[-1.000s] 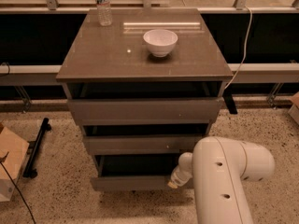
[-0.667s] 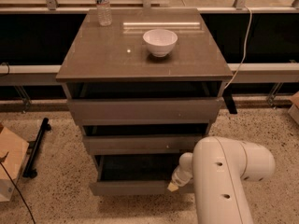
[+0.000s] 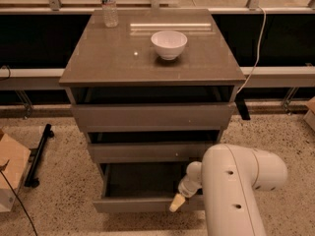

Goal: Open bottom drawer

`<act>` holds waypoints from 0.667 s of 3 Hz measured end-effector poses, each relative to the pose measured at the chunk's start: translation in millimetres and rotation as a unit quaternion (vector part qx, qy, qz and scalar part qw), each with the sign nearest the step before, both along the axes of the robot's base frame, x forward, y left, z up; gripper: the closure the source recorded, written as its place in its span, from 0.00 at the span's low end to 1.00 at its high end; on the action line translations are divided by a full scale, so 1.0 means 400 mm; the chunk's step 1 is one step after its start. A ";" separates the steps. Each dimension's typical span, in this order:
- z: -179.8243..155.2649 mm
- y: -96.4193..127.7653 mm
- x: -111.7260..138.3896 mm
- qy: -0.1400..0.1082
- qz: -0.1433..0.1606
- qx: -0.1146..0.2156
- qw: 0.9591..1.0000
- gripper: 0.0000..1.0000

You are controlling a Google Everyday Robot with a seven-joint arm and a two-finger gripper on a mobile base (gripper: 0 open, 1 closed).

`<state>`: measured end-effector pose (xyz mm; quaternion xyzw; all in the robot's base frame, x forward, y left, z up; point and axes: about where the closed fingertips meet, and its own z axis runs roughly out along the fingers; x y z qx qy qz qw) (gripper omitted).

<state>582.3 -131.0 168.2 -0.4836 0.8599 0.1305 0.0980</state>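
The bottom drawer (image 3: 133, 205) is the lowest of three grey-brown drawers in the cabinet. It stands pulled out towards me, with its plain grey interior (image 3: 142, 178) showing. My gripper (image 3: 177, 202) is at the right part of the drawer's front edge, its pale yellowish tip at the top of the front panel. The white arm (image 3: 241, 191) hides the drawer's right end. The middle drawer front (image 3: 147, 151) sits just above and farther back.
The top drawer front (image 3: 152, 116) sticks out slightly under the cabinet top (image 3: 113, 58), which bears a white bowl (image 3: 169, 43) and a water bottle (image 3: 108, 6). A cardboard box (image 3: 10, 173) and a black stand (image 3: 37, 156) lie on the floor at left. A white cable (image 3: 251, 68) hangs at right.
The bottom drawer has slid farther out towards me, showing more of its interior. The gripper has opened at the drawer's front edge.
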 end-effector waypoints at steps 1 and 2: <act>-0.003 0.002 -0.004 0.001 0.001 0.000 1.000 0.00; -0.014 0.009 -0.032 0.004 0.040 -0.012 0.999 0.00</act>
